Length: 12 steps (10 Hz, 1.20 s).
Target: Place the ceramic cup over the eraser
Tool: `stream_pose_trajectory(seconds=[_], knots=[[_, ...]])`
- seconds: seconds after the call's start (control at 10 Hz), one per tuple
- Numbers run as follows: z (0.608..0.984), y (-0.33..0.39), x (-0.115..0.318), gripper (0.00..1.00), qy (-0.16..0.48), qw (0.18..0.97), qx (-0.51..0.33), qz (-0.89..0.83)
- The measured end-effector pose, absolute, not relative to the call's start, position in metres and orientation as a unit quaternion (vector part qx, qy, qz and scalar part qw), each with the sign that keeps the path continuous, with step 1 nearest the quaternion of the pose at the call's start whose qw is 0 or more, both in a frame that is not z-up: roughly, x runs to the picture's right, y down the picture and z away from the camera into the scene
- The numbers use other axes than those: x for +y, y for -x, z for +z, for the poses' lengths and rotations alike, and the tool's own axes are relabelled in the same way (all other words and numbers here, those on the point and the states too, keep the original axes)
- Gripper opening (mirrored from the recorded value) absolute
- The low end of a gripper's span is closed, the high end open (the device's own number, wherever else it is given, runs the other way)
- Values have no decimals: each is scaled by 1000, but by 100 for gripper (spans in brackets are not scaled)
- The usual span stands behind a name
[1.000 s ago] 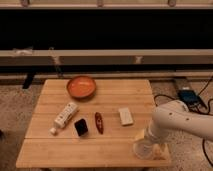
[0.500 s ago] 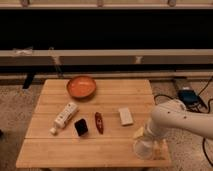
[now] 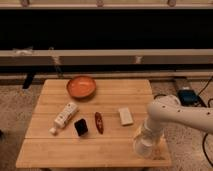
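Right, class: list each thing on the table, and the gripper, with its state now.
gripper: low, at the cup.
cup: on the table, near right corner.
eraser: uncovered, left of centre.
bowl: upright, far side.
tube: lying flat.
white block: lying flat.
red oblong: lying flat.

the table point(image 3: 100, 150) holds a red bowl point(image 3: 81, 86), tube point(image 3: 65, 116), eraser point(image 3: 80, 127), dark red stick point(image 3: 99, 122) and white block point(image 3: 125, 116). the cup point(image 3: 142, 149) seems to stand at its front right corner, under the gripper point(image 3: 149, 134).
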<state>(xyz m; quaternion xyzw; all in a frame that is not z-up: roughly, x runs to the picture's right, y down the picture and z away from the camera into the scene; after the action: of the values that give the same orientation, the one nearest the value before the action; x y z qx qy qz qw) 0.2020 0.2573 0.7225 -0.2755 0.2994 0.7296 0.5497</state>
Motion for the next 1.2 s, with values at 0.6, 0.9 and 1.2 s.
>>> stream_pose_trajectory(seconds=[0.6,0.9,1.2], knots=[[722,-195,234,0,287,562,320,706],[730,-185,218,0,300,578,307,694],[740,-156,196,0,327,606,287,666]])
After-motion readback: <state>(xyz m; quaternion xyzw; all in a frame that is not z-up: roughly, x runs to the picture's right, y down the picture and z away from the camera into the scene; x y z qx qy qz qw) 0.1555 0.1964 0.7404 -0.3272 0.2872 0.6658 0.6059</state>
